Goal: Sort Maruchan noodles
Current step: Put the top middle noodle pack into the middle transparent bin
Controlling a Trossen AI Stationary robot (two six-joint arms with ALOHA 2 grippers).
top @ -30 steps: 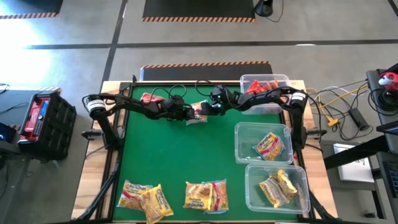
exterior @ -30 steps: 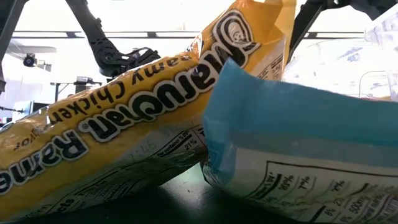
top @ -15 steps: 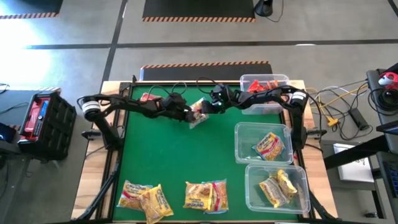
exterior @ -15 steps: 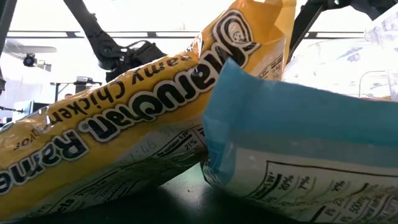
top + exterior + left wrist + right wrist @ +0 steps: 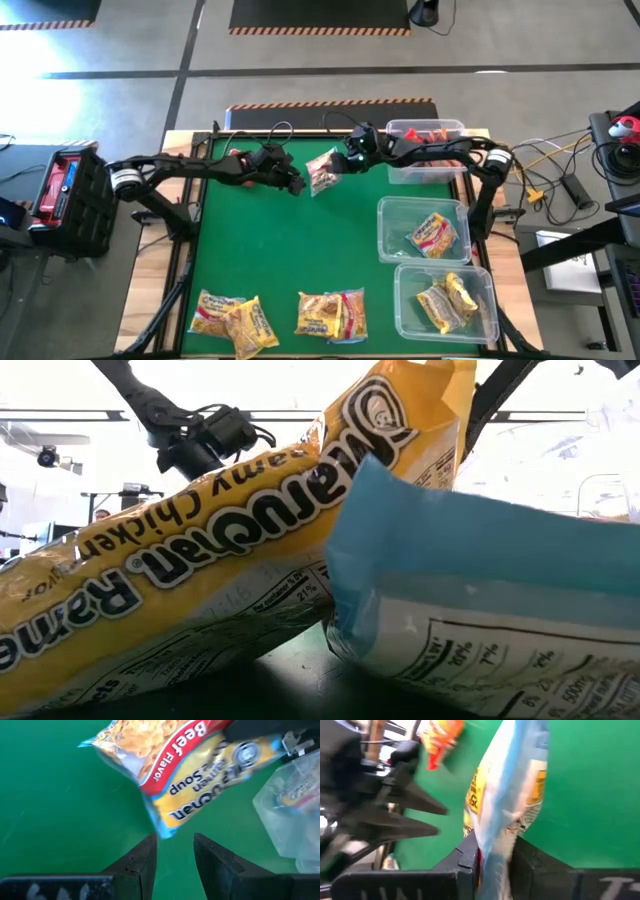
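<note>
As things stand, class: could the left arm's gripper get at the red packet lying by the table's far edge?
Probably yes. The left gripper is open and holds nothing, and the red packet lies near that arm, uncovered on the green mat. The right gripper holds a different packet.

Two arms meet over the far half of the table

The left arm reaches in from 9 o'clock toward the centre-back; the left gripper (image 5: pixel 296 185) has its fingers (image 5: pixel 137 862) apart and holds nothing, pointing toward 3 o'clock; the right arm comes from 3 o'clock, bent at the elbow; the right gripper (image 5: pixel 345 166) is closed on a noodle packet (image 5: pixel 324 172), lifted, pointing toward 9 o'clock; the two grippers are near each other, not touching.
</note>
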